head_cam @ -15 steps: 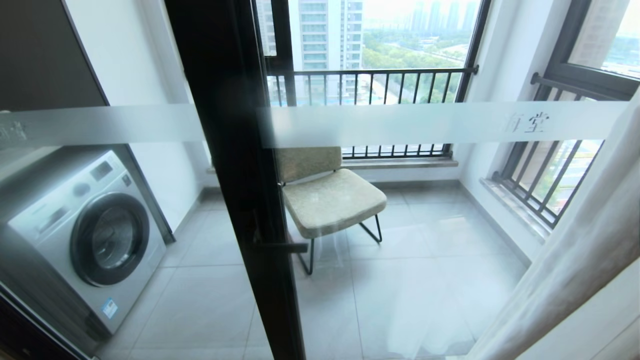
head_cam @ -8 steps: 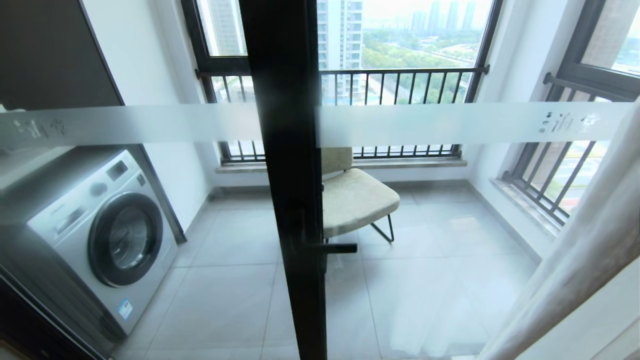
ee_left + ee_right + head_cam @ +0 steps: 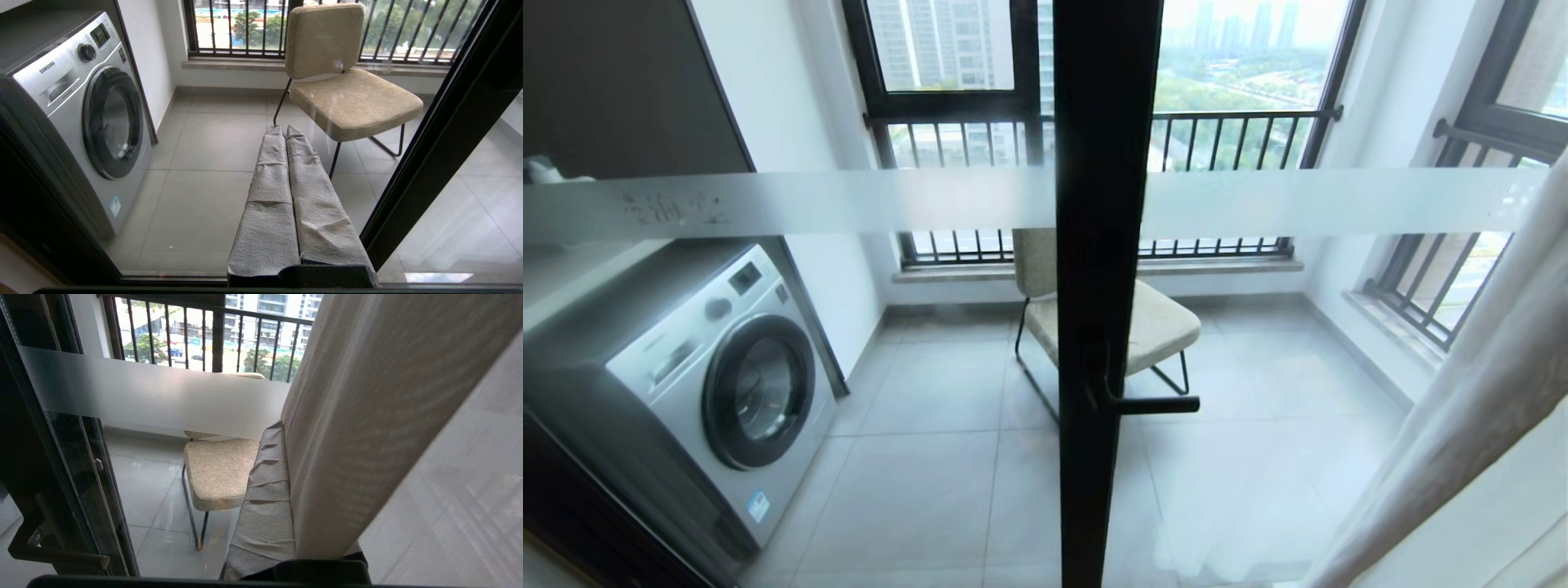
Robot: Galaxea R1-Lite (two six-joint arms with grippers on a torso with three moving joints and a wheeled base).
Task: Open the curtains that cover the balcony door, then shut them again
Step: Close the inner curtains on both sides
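curtains (image 3: 1462,425): we see them gathered at the right edge of the head view, slanting up from the lower right, leaving the glass bare.
curtain layers: in the right wrist view a beige-grey woven fold (image 3: 367,416) hangs beside a sheer white layer (image 3: 457,506).
balcony door (image 3: 1098,286): black frame post stands upright in the middle of our head view, lever handle (image 3: 1152,404) pointing right, a frosted stripe (image 3: 849,200) running across the glass.
right gripper (image 3: 282,428): our cloth-wrapped fingers are pressed together; one finger (image 3: 265,490) shows, the other is hidden behind the beige fold, which lies against it. we cannot tell whether any fabric is pinched.
left gripper (image 3: 285,130): fingers pressed together, holding nothing, pointing at the glass left of the door post.
beyond the glass: a washing machine (image 3: 719,384) at left, a beige chair (image 3: 1160,327) partly behind the post, and a railed window (image 3: 964,122) at the back.
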